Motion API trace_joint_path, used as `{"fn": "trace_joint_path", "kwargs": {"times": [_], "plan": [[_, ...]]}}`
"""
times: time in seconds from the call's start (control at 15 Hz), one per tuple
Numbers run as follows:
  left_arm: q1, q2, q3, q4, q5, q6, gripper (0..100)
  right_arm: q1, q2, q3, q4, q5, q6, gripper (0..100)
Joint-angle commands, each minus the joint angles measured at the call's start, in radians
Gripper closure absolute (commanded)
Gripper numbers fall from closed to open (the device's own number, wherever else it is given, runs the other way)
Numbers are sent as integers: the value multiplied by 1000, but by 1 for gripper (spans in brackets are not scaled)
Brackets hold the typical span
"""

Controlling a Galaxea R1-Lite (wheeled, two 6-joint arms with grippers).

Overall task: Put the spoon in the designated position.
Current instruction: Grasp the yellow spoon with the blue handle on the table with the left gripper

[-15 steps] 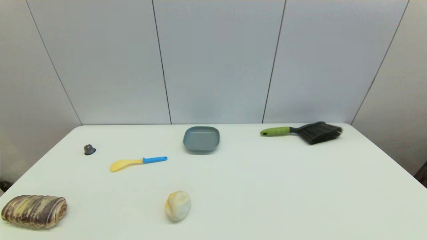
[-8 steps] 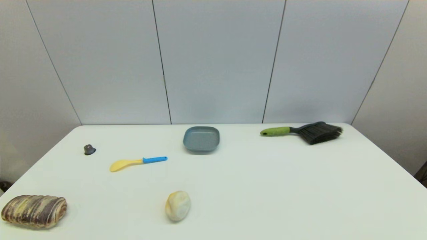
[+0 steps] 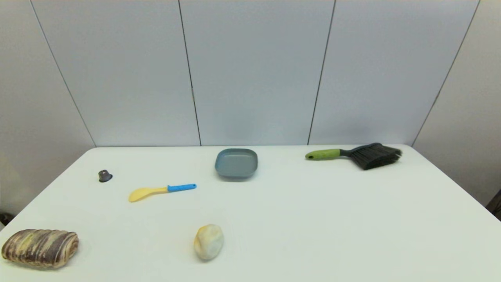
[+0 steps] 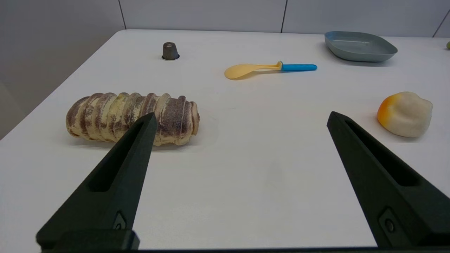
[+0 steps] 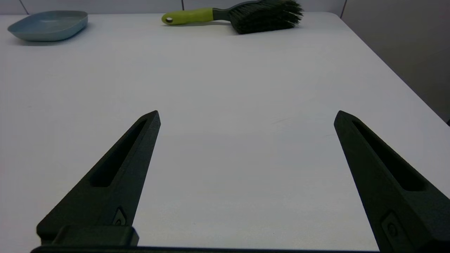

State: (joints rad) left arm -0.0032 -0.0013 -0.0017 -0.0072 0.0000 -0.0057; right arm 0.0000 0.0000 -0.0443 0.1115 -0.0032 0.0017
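On white table lies yellow-bowled, blue-handled spoon [image 3: 162, 190].

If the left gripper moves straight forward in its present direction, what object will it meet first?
Probably the spoon. The open left gripper points between the striped bread roll and the white-and-orange bun, with bare table before it; depth is uncertain.

The striped bread roll [image 3: 39, 247] is wholly in view, just inside the head view's left edge. In the left wrist view, the near finger [image 4: 116, 175] hides part of that roll, and only the brush's [image 3: 354, 155] tip shows.
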Motion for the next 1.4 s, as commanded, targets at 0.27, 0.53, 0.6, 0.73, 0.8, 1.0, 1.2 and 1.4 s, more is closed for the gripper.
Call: {"fn": "trace_joint_path", "kwargs": {"times": [0.27, 0.53, 0.6, 0.73, 0.8, 1.0, 1.2, 1.4], "plan": [[0, 14, -14, 41, 5, 0, 0, 0, 2, 0, 0, 0, 1, 0], [2, 259, -115, 43, -2, 36, 0, 0, 2, 0, 0, 0, 0, 0], [2, 314, -139, 43, -3, 41, 0, 0, 2, 0, 0, 0, 1, 0], [-4, 391, -166, 33, 3, 44, 0, 0, 2, 0, 0, 0, 1, 0], [-4, 432, -199, 23, 0, 47, 0, 0, 2, 0, 0, 0, 0, 0], [-8, 619, -331, 26, -2, 216, 0, 0, 2, 0, 0, 0, 0, 0], [-64, 776, -408, 20, -15, 293, 0, 0, 2, 0, 0, 0, 1, 0], [-70, 903, -483, 29, -106, 319, 0, 0, 2, 0, 0, 0, 1, 0]]}}
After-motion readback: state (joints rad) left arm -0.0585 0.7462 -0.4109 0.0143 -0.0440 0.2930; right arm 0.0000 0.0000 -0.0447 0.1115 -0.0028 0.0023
